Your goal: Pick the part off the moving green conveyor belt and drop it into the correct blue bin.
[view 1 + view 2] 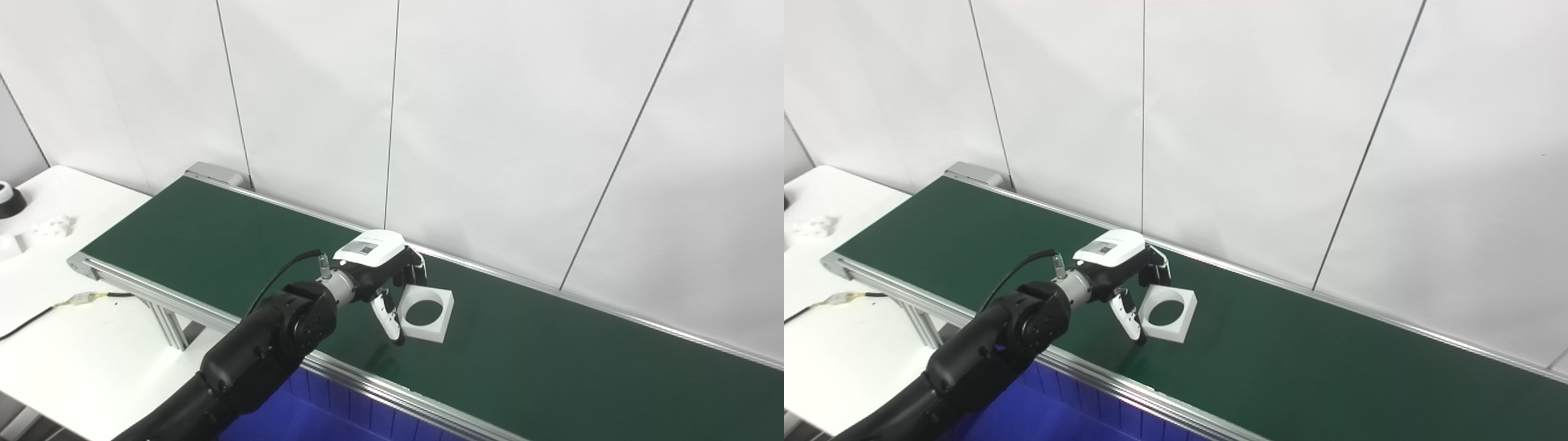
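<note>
White panelled wall is running behind the green conveyor belt [551, 367], w/ a blue bin [318, 416] showing just below the belt's near rail. The part [427, 314], a white square block w/ a big round hole, is held tilted above mid-belt. The left hand [383, 278] is sitting right beside the part, fingers closed on its left edge. Part is looking rigid, light, prob. smooth plastic, so pinching across opposite outer walls seems best. Right hand isn't showing.

Matt green conveyor belt [551, 355] with brushed metal rails [392, 392]; matt white plastic-looking part [427, 314]; glossy black arm [269, 349].
</note>
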